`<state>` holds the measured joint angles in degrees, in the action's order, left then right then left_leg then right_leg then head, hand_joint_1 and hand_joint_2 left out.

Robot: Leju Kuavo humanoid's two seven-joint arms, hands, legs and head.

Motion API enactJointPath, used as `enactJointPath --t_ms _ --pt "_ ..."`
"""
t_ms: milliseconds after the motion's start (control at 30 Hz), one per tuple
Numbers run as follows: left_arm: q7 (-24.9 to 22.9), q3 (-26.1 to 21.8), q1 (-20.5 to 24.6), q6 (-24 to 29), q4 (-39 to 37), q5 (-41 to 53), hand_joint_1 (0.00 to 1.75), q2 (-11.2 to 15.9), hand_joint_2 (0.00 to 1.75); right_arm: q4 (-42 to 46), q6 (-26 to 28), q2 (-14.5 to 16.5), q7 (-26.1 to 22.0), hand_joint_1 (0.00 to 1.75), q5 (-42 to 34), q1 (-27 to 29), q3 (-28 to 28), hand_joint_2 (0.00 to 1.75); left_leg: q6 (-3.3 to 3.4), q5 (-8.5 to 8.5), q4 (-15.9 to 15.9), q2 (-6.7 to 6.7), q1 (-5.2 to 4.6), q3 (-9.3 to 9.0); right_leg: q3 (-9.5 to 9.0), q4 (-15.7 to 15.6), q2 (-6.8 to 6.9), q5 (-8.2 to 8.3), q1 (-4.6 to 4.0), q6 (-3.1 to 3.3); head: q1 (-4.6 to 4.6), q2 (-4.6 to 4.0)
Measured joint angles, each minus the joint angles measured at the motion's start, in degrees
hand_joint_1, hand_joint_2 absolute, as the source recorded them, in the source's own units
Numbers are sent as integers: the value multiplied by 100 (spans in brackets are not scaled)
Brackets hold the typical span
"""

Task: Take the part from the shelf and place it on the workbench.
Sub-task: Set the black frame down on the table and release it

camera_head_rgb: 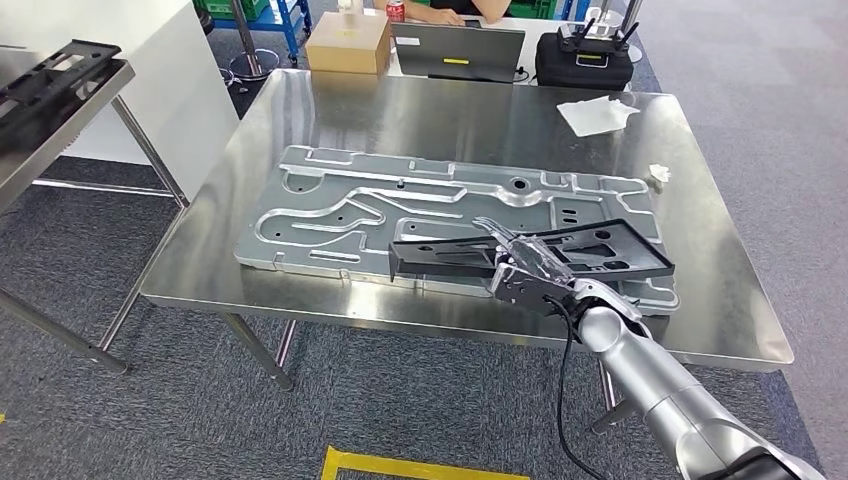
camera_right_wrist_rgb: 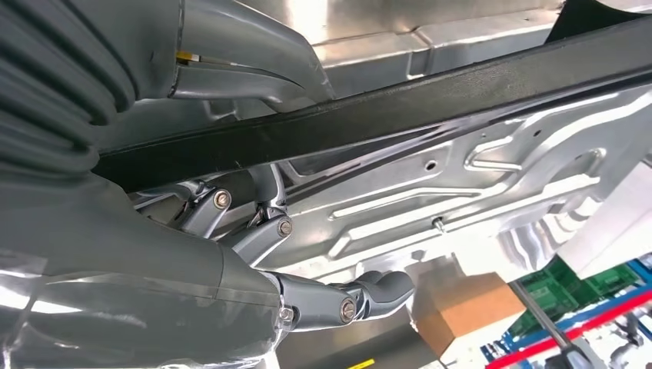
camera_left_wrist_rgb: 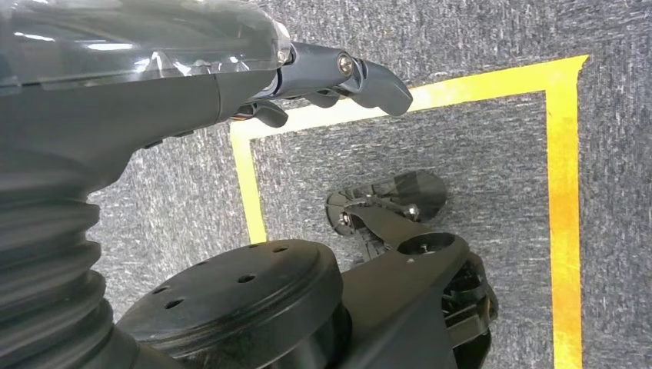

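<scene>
Fingers [camera_head_rgb: 500, 232] of the right hand [camera_head_rgb: 527, 270] are closed around the flat black plastic part [camera_head_rgb: 560, 250], thumb on one face and the rest on the other, as the right wrist view confirms. That part is held low over the large ribbed aluminium plate [camera_head_rgb: 330, 205] lying along the near edge of the shiny steel surface [camera_head_rgb: 450, 110], toward its near right corner; whether it already touches the plate cannot be told. The placing step is judged to be in hand. A short lowering until the part lies flat is called for next, followed by a release. The left hand [camera_left_wrist_rgb: 338, 77] hangs over the grey carpeted floor [camera_left_wrist_rgb: 477, 146], fingers loosely curled, nothing held.
</scene>
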<state>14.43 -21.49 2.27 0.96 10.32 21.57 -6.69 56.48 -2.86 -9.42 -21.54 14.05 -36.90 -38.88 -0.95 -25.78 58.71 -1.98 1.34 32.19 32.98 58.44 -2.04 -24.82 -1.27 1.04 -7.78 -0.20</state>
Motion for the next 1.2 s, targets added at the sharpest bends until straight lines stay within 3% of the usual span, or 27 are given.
enactJointPath --t_ms 333,1200 --pt "60 -13 26 1 3 62 0 2 175 -647 -123 46 -352 0 -915 -242 98 0 -7 -38 -9 1 6 -45 -46 -2 4 -58 -6 10 0 0" --pt "90 -40 176 -127 47 186 0 151 175 -828 131 193 -750 0 -1420 -320 952 0 23 57 -5 1 -9 32 13 -29 9 24 11 -22 0 2"
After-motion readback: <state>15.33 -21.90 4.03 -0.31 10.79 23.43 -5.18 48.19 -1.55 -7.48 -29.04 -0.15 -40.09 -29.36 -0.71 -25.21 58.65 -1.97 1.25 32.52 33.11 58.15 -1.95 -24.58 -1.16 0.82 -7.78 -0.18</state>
